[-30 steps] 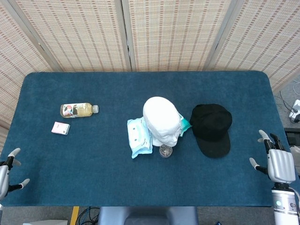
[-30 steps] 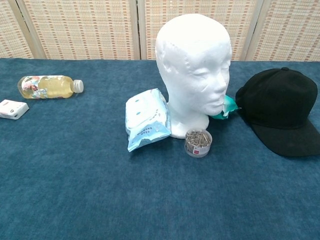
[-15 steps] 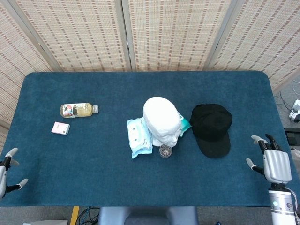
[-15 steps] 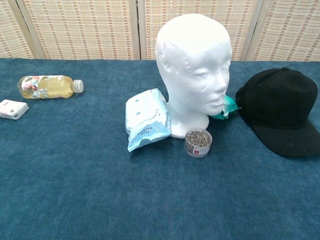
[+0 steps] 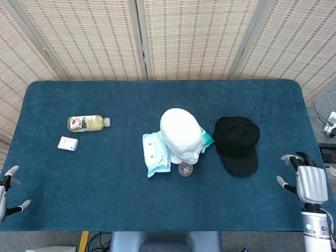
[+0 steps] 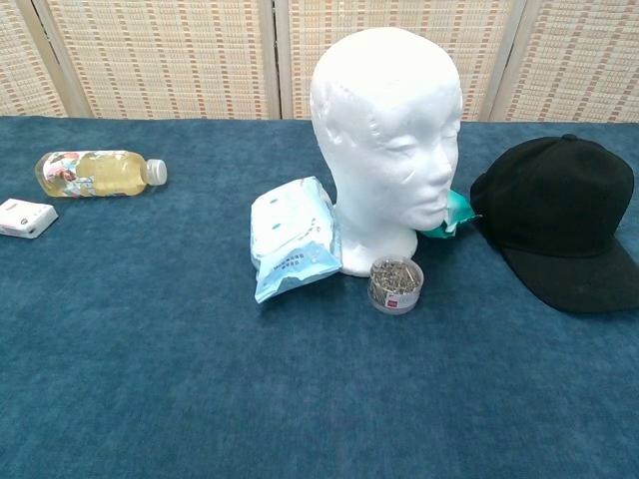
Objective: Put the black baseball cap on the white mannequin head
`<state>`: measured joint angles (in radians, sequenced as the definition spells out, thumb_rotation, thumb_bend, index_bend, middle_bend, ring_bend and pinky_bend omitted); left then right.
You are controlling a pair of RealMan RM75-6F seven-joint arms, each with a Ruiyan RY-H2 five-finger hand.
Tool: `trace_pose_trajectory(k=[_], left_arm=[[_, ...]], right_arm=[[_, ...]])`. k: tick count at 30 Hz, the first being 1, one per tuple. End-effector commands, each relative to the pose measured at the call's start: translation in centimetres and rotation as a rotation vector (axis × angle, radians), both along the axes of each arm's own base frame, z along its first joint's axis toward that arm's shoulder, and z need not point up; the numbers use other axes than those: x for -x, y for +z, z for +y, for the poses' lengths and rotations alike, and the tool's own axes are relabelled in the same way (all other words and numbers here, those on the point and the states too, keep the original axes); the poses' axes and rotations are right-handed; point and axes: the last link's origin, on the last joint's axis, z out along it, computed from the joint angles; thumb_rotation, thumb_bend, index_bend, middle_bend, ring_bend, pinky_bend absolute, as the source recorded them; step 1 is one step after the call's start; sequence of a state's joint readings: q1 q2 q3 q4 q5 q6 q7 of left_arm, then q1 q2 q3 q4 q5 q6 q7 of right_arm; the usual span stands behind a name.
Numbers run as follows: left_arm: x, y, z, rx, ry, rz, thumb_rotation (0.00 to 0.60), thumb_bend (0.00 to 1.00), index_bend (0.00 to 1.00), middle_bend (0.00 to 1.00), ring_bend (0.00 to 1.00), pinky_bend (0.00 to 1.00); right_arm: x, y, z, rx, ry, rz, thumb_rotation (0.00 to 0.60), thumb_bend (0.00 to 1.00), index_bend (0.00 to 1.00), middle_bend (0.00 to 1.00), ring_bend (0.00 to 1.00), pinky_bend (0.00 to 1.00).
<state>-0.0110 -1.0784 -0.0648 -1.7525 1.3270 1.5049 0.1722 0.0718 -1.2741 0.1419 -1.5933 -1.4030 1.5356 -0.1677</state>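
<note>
The white mannequin head [image 5: 181, 135] [image 6: 388, 140] stands upright at the table's middle, bare on top. To its right the black baseball cap [image 5: 237, 143] [image 6: 561, 220] lies flat on the blue cloth, brim toward the front edge. My right hand [image 5: 304, 180] hovers at the front right corner of the table, fingers spread, holding nothing, well right of the cap. At the front left corner my left hand [image 5: 6, 192] shows only partly, fingers apart and empty. Neither hand appears in the chest view.
A blue wipes pack [image 5: 156, 154] [image 6: 292, 249] leans against the mannequin's left side, and a teal packet [image 6: 451, 213] sits between it and the cap. A small round tin of pins [image 5: 185, 168] [image 6: 395, 284] stands in front. A drink bottle [image 5: 87, 123] and small white box [image 5: 67, 143] lie at left.
My right hand has drifted a little left. The left hand has stayed at the frame edge. Cap and mannequin have not moved.
</note>
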Motion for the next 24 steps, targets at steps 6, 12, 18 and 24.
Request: trace_pose_trajectory(k=[6,12,18,24], left_arm=[[-0.1,0.0,0.0,-0.002,-0.002,0.001,0.6,0.04,0.14,0.42,0.38,0.55],[-0.1,0.0,-0.1,0.0,0.0,0.001,0.6,0.04,0.15,0.42,0.38,0.55],[-0.1,-0.1,-0.1,0.003,0.001,0.002,0.6,0.05,0.15,0.42,0.38,0.55],[-0.1,0.0,-0.1,0.001,0.001,0.003,0.6,0.04,0.15,0.42,0.38,0.55]], right_arm=[[0.8,0.1,-0.8,0.0,0.029,0.08,0.6,0.0,0.54,0.66,0.41,0.57],[2.1,-0.2,-1.1,-0.04,0.047,0.162,0.6,0.0,0.61,0.74,0.48,0.63],[3.3,-1.1,-1.4,-0.077,0.072,0.181,0.6,0.0,0.64,0.78,0.52,0.66],[4.2,-2.6,-1.8,-0.121,0.066,0.182,0.6,0.0,0.64,0.79,0.52,0.67]])
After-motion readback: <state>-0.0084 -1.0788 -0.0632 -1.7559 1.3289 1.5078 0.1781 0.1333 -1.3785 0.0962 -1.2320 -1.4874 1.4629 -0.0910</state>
